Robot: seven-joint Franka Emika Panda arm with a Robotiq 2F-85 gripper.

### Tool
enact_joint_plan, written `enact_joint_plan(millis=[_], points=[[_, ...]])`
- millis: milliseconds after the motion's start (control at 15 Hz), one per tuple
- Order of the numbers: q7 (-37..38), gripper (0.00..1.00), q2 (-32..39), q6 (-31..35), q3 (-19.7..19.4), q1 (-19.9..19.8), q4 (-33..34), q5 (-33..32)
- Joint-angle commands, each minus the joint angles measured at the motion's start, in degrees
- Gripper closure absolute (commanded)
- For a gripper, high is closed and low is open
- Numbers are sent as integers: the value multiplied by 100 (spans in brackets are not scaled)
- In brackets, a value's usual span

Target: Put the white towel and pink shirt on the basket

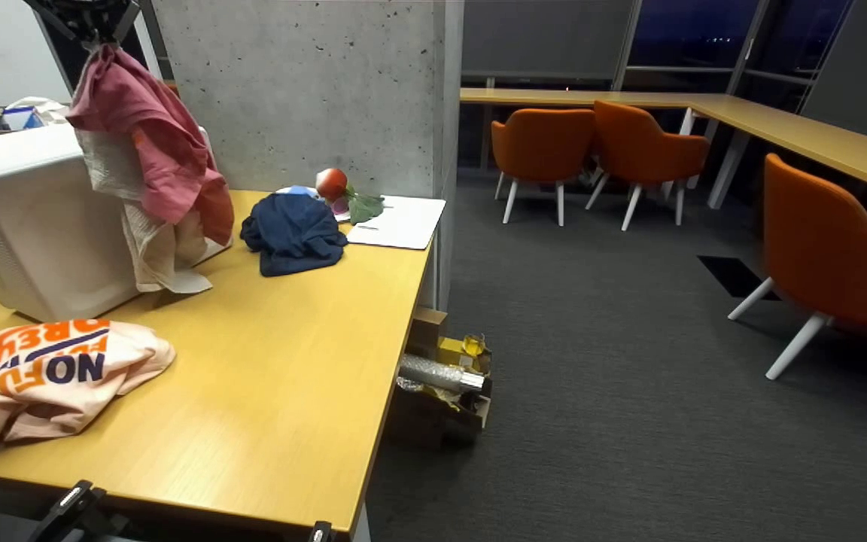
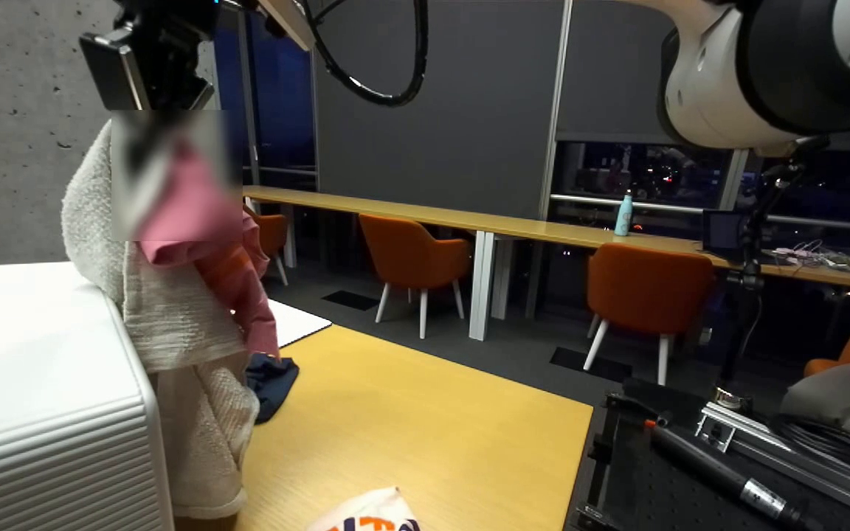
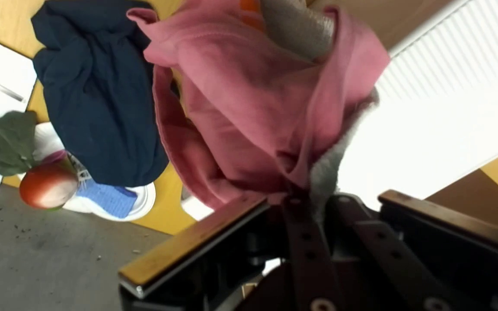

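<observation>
My gripper (image 1: 100,36) is high at the left, its fingertips closed on bunched cloth; in the wrist view the fingertips (image 3: 318,203) pinch both fabrics. The pink shirt (image 1: 166,158) and the white towel (image 1: 155,252) hang together from it. In an exterior view the towel (image 2: 174,317) hangs against the white basket's edge, and a blurred patch covers the grip. The white basket (image 1: 65,218), ribbed and with a handle slot, stands on the table beside the hanging cloths. Its opening does not show. The towel's lower end hangs close to the table; contact is unclear.
A peach shirt with lettering (image 1: 65,376) lies near the table's front edge. A dark blue cloth (image 1: 294,233), a red-and-white toy with leaves (image 1: 332,184) and a white board (image 1: 400,222) lie by the concrete wall (image 1: 313,90).
</observation>
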Motion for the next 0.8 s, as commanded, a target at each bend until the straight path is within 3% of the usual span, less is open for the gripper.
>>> enact_joint_plan(millis=[0, 333, 733], points=[[-35, 98, 3, 908, 39, 35, -3, 17], [-752, 98, 52, 1493, 649, -64, -55, 608], [-1886, 98, 17, 1067, 1332, -64, -239, 1264]])
